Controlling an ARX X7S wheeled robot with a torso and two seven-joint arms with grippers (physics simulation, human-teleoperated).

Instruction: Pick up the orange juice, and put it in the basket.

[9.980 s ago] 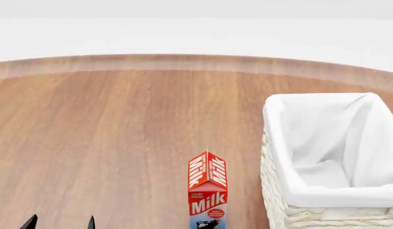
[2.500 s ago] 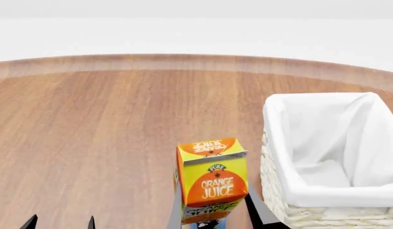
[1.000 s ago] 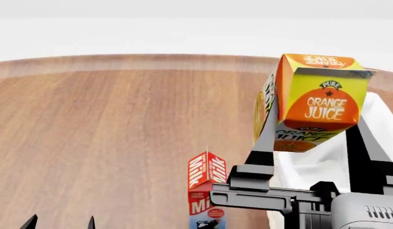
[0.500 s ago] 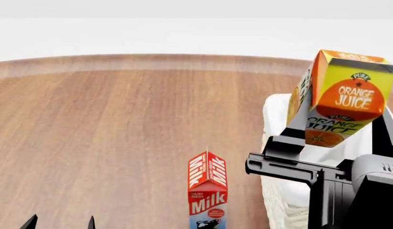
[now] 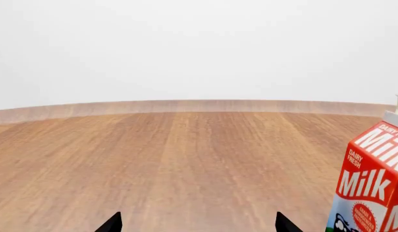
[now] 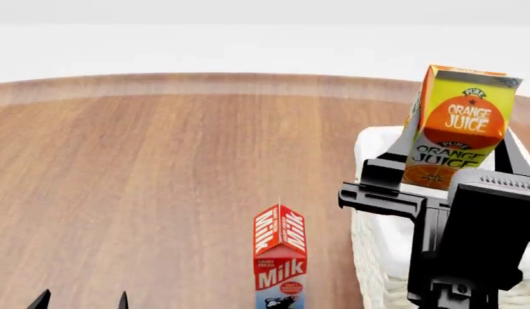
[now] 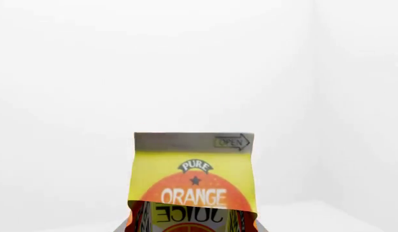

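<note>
Orange juice (image 6: pixel 460 129) up in the air in my right gripper (image 6: pixel 449 164), fingers clamped on its lower sides, carton lifted above the near-left part of the basket (image 6: pixel 364 145). Long axis close to upright, gable top uppermost and leaning slightly away and to the right; lettered orange face turned toward my head. In the right wrist view the carton (image 7: pixel 193 186) fills the lower centre, nothing but white behind it. Basket's white liner rim shows left of the arm; much of the basket is hidden by my arm, so room inside is hard to judge. Milk carton (image 6: pixel 280 256) stands upright on the wooden table (image 6: pixel 144 180), left of the basket and apart from it. Table's far curved edge well beyond. Left gripper (image 6: pixel 82 301) low at the near edge, fingertips spread, holding nothing; broad bare wood ahead of it.
</note>
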